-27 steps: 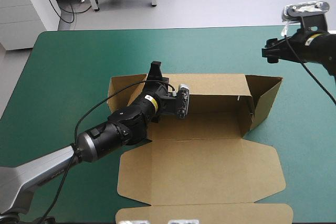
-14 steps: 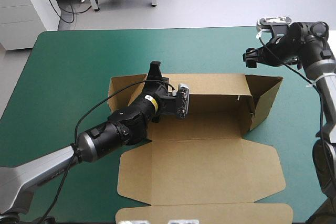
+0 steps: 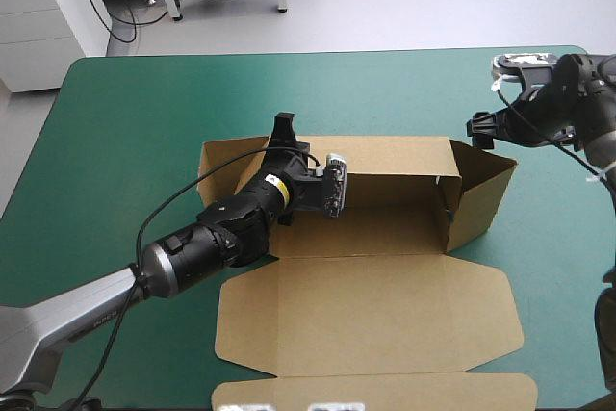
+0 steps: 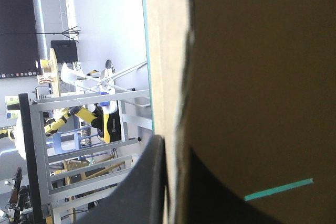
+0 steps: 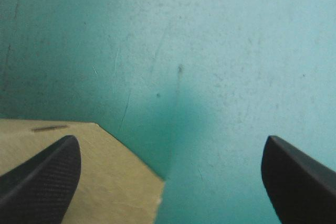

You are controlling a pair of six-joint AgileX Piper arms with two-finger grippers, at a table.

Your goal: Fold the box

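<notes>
the brown cut-board box (image 3: 385, 238) lies mid-table on the teal-green cover (image 3: 144, 113). its far wall and right end flap are raised, and its lid lies flat toward the near edge. the left gripper (image 3: 284, 134), with two black fin-shaped fingers, pinches the far wall near its left end. in its wrist view the fingers (image 4: 149, 182) are nearly closed with the board between them. the right gripper (image 3: 478, 127) hovers by the box's far right corner. its fingers (image 5: 47, 177) are spread wide, one of them above a corner of the board.
</notes>
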